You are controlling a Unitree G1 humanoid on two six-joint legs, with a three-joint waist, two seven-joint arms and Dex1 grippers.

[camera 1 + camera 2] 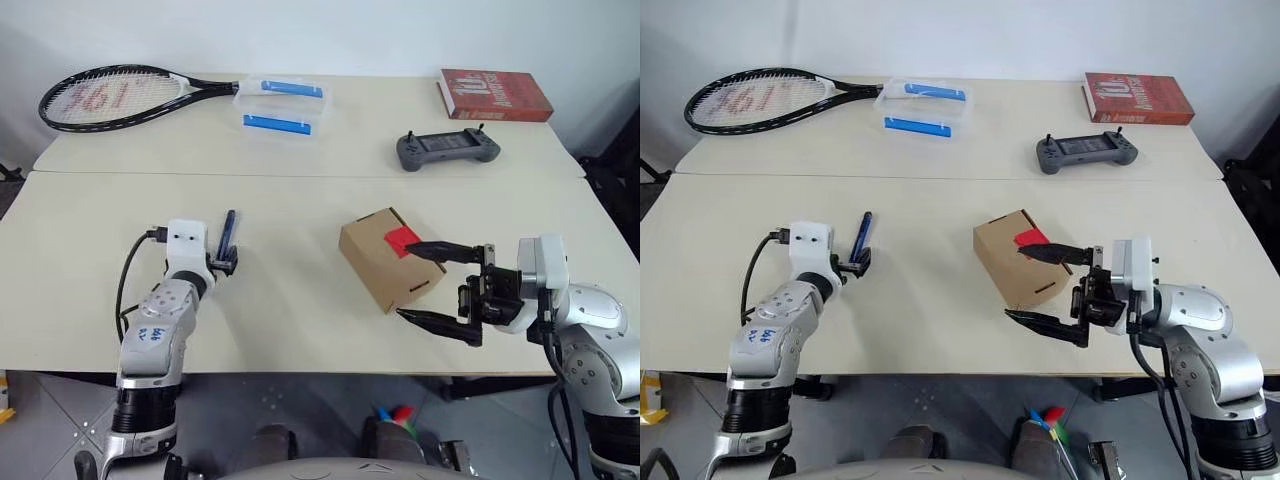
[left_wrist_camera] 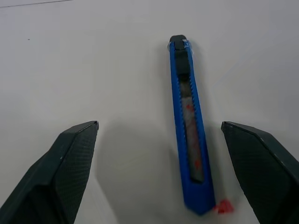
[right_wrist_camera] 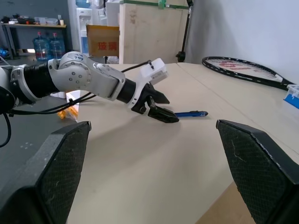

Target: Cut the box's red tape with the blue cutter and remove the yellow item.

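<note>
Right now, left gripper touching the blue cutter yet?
Apart. In the left wrist view the blue cutter lies flat on the table between the open fingers of the left gripper, with bare tabletop on both sides.

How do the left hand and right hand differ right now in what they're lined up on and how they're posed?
The left hand points forward at the blue cutter, which lies flat on the table between its open fingers; the right hand points sideways at the box. The left hand's fingers sit low by the tabletop; the right hand's fingers are level side by side, the farther one's tip by the red tape. Both are open and hold nothing.
</note>
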